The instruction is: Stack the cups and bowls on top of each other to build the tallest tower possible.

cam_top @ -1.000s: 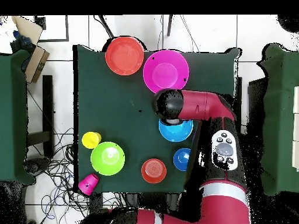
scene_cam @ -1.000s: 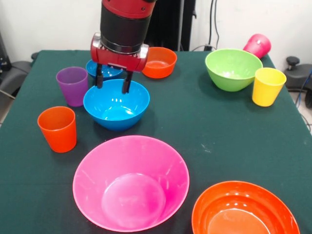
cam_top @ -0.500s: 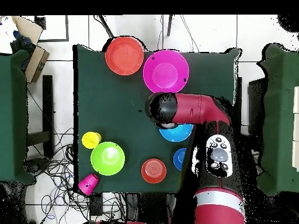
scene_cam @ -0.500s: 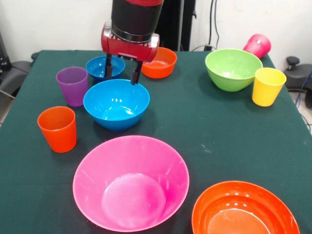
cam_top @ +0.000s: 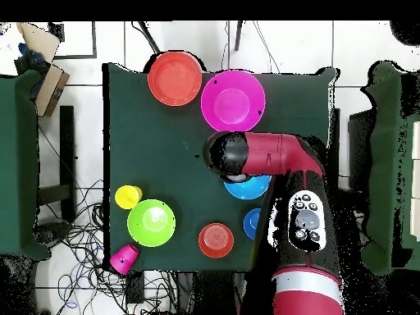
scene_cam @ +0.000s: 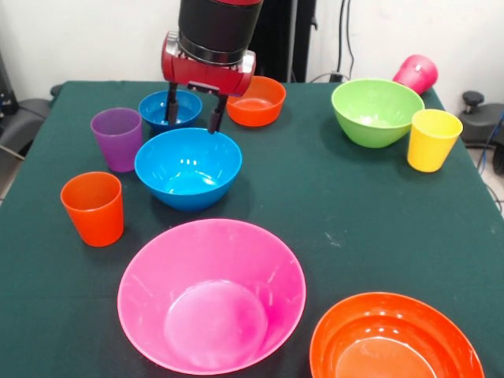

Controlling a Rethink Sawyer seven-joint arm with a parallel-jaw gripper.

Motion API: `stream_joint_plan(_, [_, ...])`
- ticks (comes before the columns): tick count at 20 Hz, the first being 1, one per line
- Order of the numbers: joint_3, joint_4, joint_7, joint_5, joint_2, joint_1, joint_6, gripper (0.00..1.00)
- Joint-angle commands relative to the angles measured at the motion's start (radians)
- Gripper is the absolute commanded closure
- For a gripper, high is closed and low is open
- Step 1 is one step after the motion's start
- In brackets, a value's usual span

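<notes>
My gripper point(scene_cam: 192, 124) is open and empty, its fingers hanging just above the far rim of the medium blue bowl point(scene_cam: 187, 167). The small blue bowl point(scene_cam: 169, 109) and small orange bowl point(scene_cam: 256, 100) sit behind it. The purple cup point(scene_cam: 116, 138) and orange cup point(scene_cam: 94, 208) stand upright to the left. The very large pink bowl point(scene_cam: 211, 293) and large orange bowl point(scene_cam: 394, 339) are at the front. The lime green bowl point(scene_cam: 376, 110) and yellow cup point(scene_cam: 431, 139) are at the right. The magenta cup point(scene_cam: 416, 72) lies on its side at the far right corner.
All bowls stand apart, open side up, on the dark green table point(scene_cam: 331, 205). In the overhead view the arm point(cam_top: 279, 156) covers part of the medium blue bowl point(cam_top: 250, 187) and hides the purple and orange cups. Cables lie on the floor point(cam_top: 82, 238) beside the table.
My gripper has risen from the medium blue bowl's far rim and now hangs a little above it, still open. The bowls and cups have not moved.
</notes>
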Motion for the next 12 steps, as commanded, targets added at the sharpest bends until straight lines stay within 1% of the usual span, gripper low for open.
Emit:
stream_joint_plan(1, [0.090,0.061,-0.141,-0.085,0.027,-0.001,0.046,0.00])
stream_joint_plan(6, [0.084,0.083,-0.127,-0.086,0.011,0.007,0.042,0.00])
stream_joint_plan(12, [0.077,0.125,-0.097,-0.084,-0.006,0.013,0.009,0.00])
